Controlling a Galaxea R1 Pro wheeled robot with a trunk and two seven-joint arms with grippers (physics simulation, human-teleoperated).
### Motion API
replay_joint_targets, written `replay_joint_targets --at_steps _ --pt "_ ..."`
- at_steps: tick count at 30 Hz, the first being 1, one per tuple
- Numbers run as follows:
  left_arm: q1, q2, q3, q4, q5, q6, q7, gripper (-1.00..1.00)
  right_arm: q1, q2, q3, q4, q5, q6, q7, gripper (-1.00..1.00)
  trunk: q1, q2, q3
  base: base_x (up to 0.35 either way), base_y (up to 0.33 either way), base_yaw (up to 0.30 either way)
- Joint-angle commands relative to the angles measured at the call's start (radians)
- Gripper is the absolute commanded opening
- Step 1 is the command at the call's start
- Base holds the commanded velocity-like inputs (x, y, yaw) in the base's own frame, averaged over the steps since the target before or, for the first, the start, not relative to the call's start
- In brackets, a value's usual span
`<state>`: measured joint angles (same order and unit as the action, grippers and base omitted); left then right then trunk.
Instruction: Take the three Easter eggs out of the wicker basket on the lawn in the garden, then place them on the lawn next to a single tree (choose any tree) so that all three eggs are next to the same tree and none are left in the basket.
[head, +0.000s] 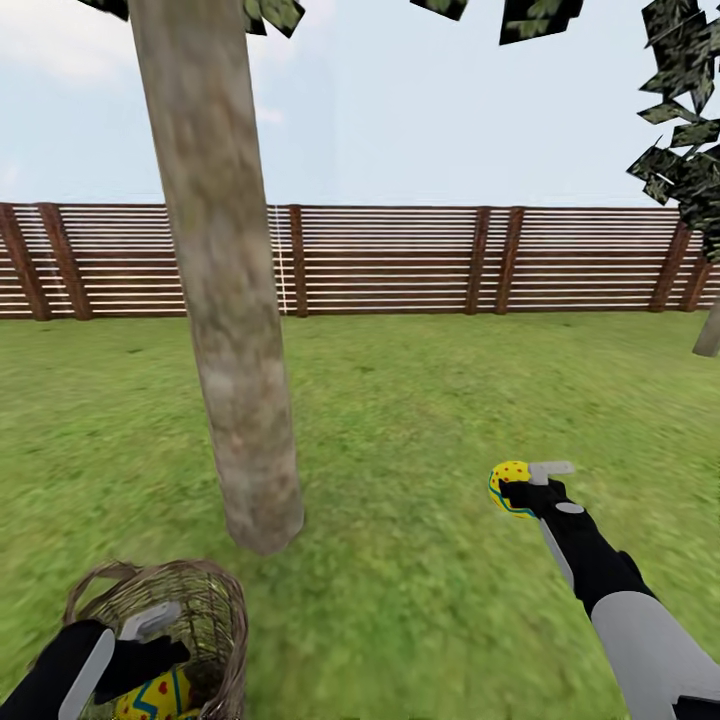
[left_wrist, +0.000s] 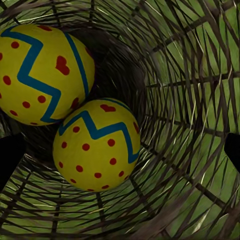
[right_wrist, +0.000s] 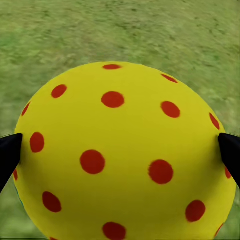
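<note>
Right gripper (head: 522, 487) pinches an egg (head: 509, 487) at tree's (head: 230, 330) 3 o'clock; left gripper (head: 150, 640) spread inside basket (head: 215, 610) over two eggs (left_wrist: 95, 145).

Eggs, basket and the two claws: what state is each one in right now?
Right gripper: shut on one egg, held above the lawn.
Left gripper: open, down inside the wicker basket.
Two eggs in the basket: lying touching, not gripped.
Wicker basket: upright beside the tree.

Rough woven wicker basket (head: 215, 610), smooth matt eggs (left_wrist: 95, 145), mottled bark on tree (head: 225, 300).
</note>
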<state>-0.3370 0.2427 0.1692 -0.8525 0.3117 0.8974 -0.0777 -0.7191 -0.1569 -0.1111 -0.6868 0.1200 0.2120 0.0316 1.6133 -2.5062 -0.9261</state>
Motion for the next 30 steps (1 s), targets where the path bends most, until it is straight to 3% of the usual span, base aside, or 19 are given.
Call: replay_joint_targets --at_steps 1,30 --pt "-0.001 0.0 0.003 -0.001 -0.007 0.005 -0.008 1.0 0.0 0.0 -0.002 -0.002 0.01 0.006 0.003 -1.0 0.0 -0.001 -0.005 0.0 0.0 0.0" --pt "-0.001 -0.002 0.003 -0.003 -0.006 0.006 -0.008 1.0 0.003 0.009 -0.001 0.001 0.009 0.006 0.004 -1.0 0.013 -0.008 -0.117 0.0 0.0 0.0"
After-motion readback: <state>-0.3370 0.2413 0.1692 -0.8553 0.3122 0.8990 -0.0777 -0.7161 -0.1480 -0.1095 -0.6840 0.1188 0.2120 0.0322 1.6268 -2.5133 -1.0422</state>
